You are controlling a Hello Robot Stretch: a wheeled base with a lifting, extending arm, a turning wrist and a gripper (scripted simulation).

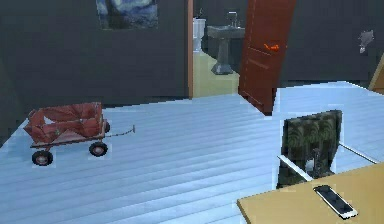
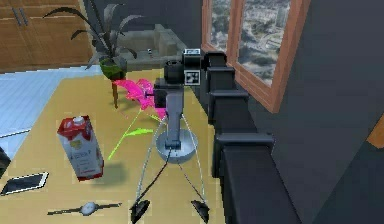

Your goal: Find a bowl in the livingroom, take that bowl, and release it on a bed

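**A:** Nearest us on the bench (image 2: 115, 185) we count one wristwatch (image 2: 85, 208), one phone (image 2: 22, 183) and one carton (image 2: 82, 145).

**B:** Farther out is the pincer (image 2: 150, 97). One pink thing (image 2: 130, 92) lies just to its left in the arm side view. It is not our bowl.

**A:** Touching?

**B:** We cannot tell, but the pincer is open and holds nothing.

**A:** Then we judge any reach goes down to our bowl. Beyond stands one plant (image 2: 105, 45).
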